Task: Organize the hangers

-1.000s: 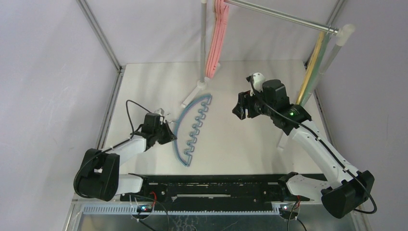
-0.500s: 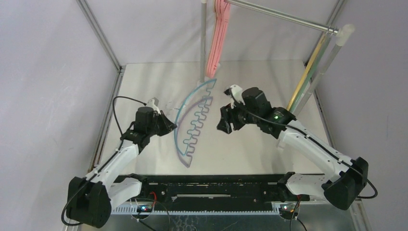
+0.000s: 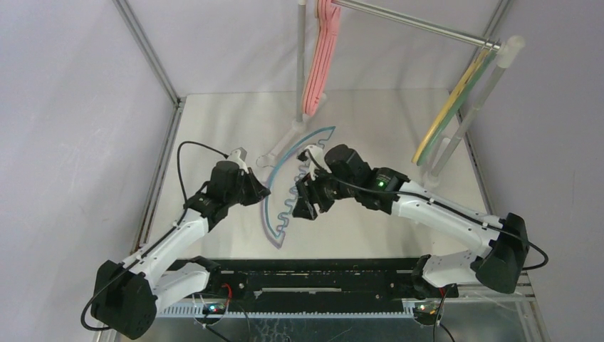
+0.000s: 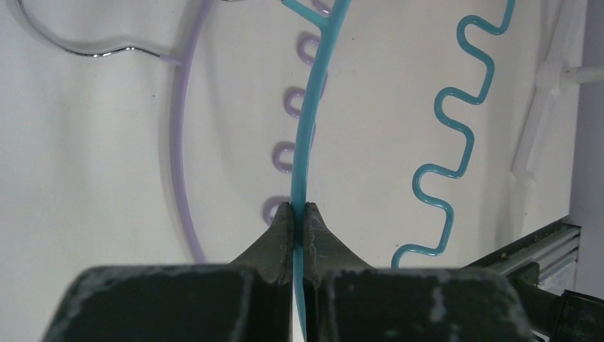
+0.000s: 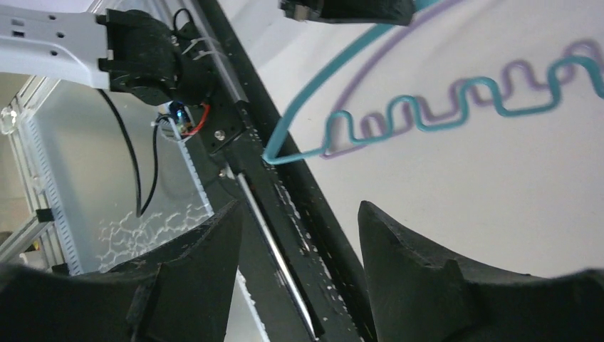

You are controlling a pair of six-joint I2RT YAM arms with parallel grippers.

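Blue hanger (image 4: 311, 142) pinched in left claw (image 4: 300, 211), right claw (image 5: 299, 214) agape

Pink hangers (image 3: 315, 71) cropped at top

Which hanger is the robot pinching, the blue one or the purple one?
The blue hanger: the left gripper is shut on its curved arc. The purple hanger lies beneath it, not gripped.
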